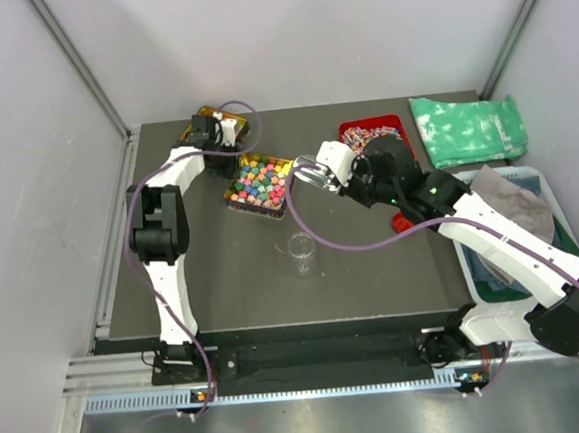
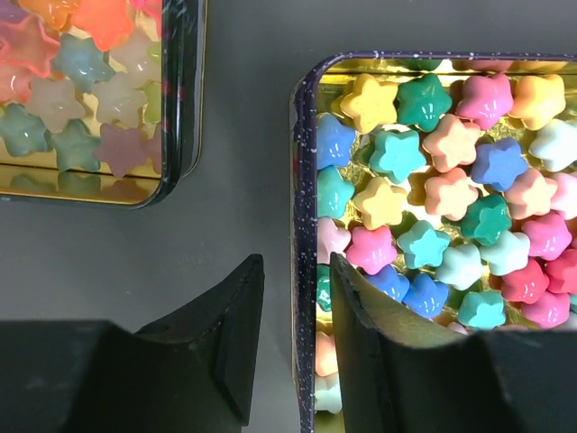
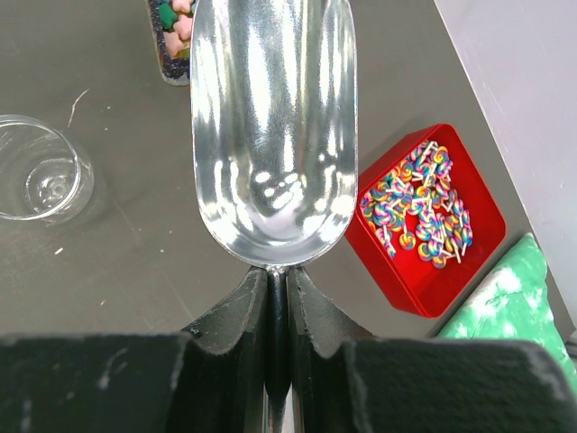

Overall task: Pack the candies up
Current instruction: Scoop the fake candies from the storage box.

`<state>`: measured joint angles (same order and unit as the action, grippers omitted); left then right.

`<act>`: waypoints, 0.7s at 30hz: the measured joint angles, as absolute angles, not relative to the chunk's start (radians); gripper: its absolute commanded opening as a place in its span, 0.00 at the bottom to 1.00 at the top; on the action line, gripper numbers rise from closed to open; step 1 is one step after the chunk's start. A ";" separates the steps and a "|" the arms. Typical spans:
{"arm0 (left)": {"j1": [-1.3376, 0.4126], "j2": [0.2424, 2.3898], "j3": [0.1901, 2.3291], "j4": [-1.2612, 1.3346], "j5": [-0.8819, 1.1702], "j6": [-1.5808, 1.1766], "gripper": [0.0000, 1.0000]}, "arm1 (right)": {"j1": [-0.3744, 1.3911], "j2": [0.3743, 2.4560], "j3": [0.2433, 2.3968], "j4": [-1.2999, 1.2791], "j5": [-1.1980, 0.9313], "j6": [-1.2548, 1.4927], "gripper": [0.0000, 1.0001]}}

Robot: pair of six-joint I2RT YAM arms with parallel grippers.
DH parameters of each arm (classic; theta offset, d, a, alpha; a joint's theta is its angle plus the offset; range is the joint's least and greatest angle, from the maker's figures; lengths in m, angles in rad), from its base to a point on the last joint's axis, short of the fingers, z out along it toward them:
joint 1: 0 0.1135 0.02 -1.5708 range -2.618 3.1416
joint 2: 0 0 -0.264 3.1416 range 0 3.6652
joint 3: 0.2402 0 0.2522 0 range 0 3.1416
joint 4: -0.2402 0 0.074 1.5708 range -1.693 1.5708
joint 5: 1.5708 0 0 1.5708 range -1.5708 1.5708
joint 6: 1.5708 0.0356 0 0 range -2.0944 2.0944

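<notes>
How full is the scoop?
Empty. The scoop, held by the right hand, shows only bare shiny metal inside.

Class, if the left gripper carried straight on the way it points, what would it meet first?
Probably the candy tray's wall, lying between the left gripper's jaws; one finger would land on candies. Depth is unclear.

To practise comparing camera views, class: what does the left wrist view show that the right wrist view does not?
Only the left wrist: the left claw, open, a finger either side of the candy tray wall; the candies close up; a second tray of paler sweets. Only the right wrist: the right claw shut on an empty metal scoop, a glass cup, a red tray of striped sweets, a green cloth. Both: the candy tray and the dark table.
</notes>
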<state>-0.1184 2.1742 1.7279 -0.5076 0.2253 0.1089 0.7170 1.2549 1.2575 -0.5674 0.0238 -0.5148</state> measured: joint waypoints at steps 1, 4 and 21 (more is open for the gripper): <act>-0.120 2.175 1.729 -0.508 0.220 0.109 0.37 | 0.717 1.255 1.258 -0.568 0.023 -0.514 0.00; -0.123 2.181 1.743 -0.508 0.208 0.112 0.36 | 0.717 1.255 1.258 -0.568 0.021 -0.514 0.00; -0.158 2.234 1.784 -0.505 0.137 0.151 0.21 | 0.723 1.287 1.303 -0.595 0.022 -0.536 0.00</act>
